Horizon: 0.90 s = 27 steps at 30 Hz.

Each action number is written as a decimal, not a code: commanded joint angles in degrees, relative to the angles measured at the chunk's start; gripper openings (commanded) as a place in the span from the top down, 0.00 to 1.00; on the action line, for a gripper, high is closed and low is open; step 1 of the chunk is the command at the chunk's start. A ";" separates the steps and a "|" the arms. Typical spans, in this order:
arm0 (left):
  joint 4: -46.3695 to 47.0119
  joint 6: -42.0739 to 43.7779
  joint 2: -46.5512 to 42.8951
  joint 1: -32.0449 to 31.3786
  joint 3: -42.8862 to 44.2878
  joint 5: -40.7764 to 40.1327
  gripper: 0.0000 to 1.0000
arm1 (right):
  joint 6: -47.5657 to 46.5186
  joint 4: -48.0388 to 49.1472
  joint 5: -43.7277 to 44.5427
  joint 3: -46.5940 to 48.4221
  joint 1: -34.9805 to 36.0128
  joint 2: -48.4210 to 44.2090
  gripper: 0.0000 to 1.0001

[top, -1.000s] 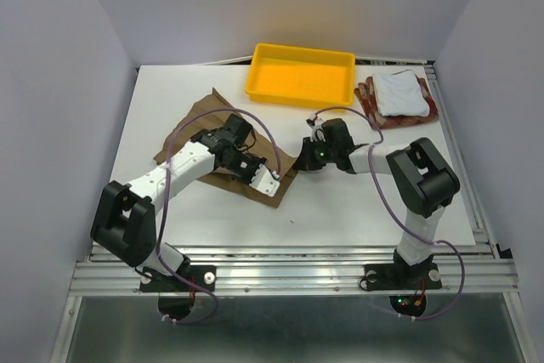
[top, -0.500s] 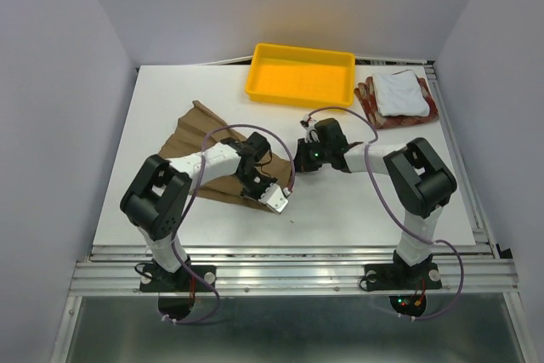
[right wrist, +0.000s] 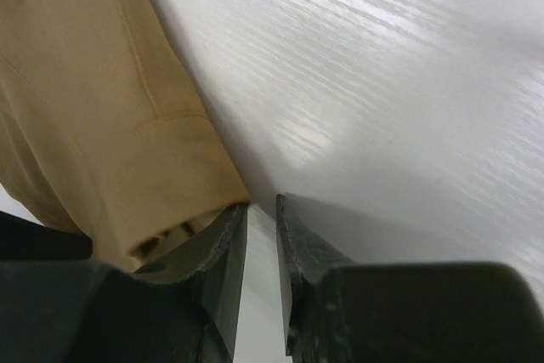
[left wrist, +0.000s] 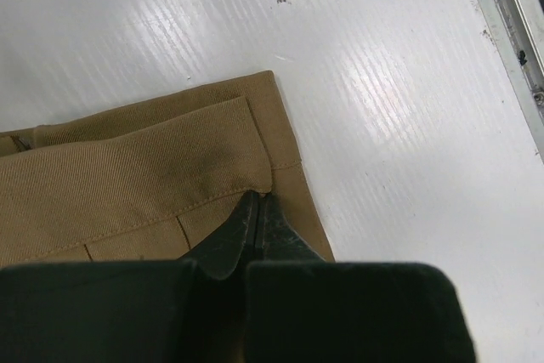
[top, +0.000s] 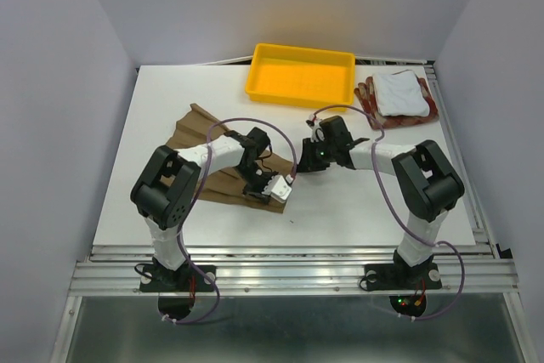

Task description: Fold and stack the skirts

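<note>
The tan-brown pleated skirt [top: 194, 127] lies folded left of the table's middle. My left gripper [top: 284, 192] rests at its near right corner. In the left wrist view the left gripper [left wrist: 257, 197] is shut, its tips pinching the upper layer's hem of the tan cloth [left wrist: 127, 167]. My right gripper [top: 303, 162] sits just right of that skirt's right edge. Its jaws [right wrist: 262, 203] stand a little apart with only bare table between them, the tan cloth [right wrist: 85, 108] beside the left finger. The white skirt [top: 399, 91] lies folded on the red checked skirt [top: 369, 101] at the back right.
A yellow plastic tray [top: 259, 82] stands at the back middle of the white table [top: 357, 201], just left of the stacked skirts. Grey walls close in the left, right and back sides. A metal rail [top: 289, 257] runs along the near edge.
My left arm has swung its elbow rightward and drawn the tan skirt's flap over into a narrower fold. The right jaws have parted and let the skirt's edge go.
</note>
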 commanded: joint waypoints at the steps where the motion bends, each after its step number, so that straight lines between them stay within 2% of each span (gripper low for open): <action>1: -3.30 -0.10 2.93 0.79 2.47 -3.25 1.00 | -3.67 -11.44 1.56 -0.13 -2.84 -1.93 0.73; 10: -5.50 -0.44 1.09 0.79 5.56 -3.07 1.00 | 1.86 -6.53 -7.42 -0.56 -2.85 2.81 0.73; 13: -5.76 -0.71 0.73 0.79 5.65 -3.07 1.00 | 3.53 -3.19 -11.03 -2.58 -2.85 1.50 0.65; 14: -5.77 -0.53 0.73 0.79 5.65 -2.99 1.00 | 3.89 -2.74 -11.12 -3.45 -2.85 0.28 0.58; 17: -5.76 -0.80 0.99 0.79 6.35 -3.07 1.00 | 5.55 -1.16 -12.00 -5.39 -2.85 -0.35 0.55; 19: -5.33 -0.97 0.65 0.96 6.52 -2.90 1.00 | 7.22 0.15 -12.00 -5.05 -2.85 1.13 0.56; 27: -7.87 -0.18 -0.76 1.05 7.75 -2.02 1.00 | 11.26 0.25 -7.08 -0.91 -2.85 9.57 0.78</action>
